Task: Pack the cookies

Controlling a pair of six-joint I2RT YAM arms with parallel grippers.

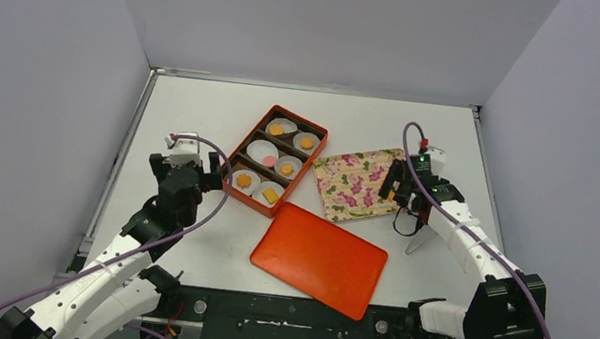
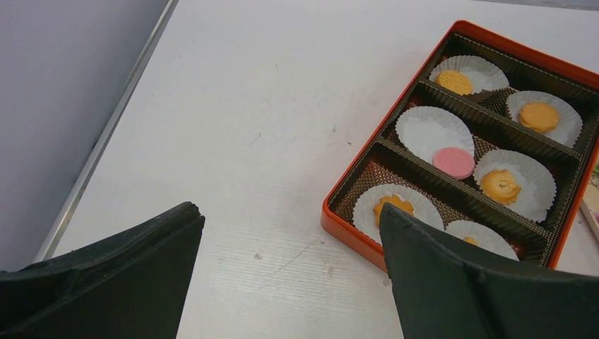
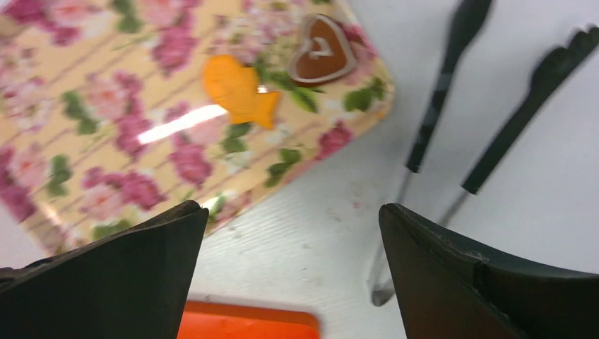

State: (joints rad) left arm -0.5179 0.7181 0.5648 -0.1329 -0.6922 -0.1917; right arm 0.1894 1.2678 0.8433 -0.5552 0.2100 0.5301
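Note:
Several cookies sit in white paper cups in the orange box (image 1: 312, 155): orange ones (image 2: 539, 115) and a pink one (image 2: 453, 162). On the floral tray (image 3: 106, 120) lie an orange fish-shaped cookie (image 3: 239, 90) and a brown heart cookie (image 3: 323, 51) with a pale rim. My right gripper (image 3: 293, 215) hovers open over the table just off the tray's corner, with nothing between its fingers. My left gripper (image 2: 291, 212) stands open and bare left of the box's near corner; its right finger (image 2: 452, 275) overlaps the nearest cups.
A pair of tongs (image 3: 441, 85) with black tips lies on the table right of the floral tray. The orange lid (image 1: 319, 258) lies flat in front of the box and tray. Grey walls close in the table on three sides.

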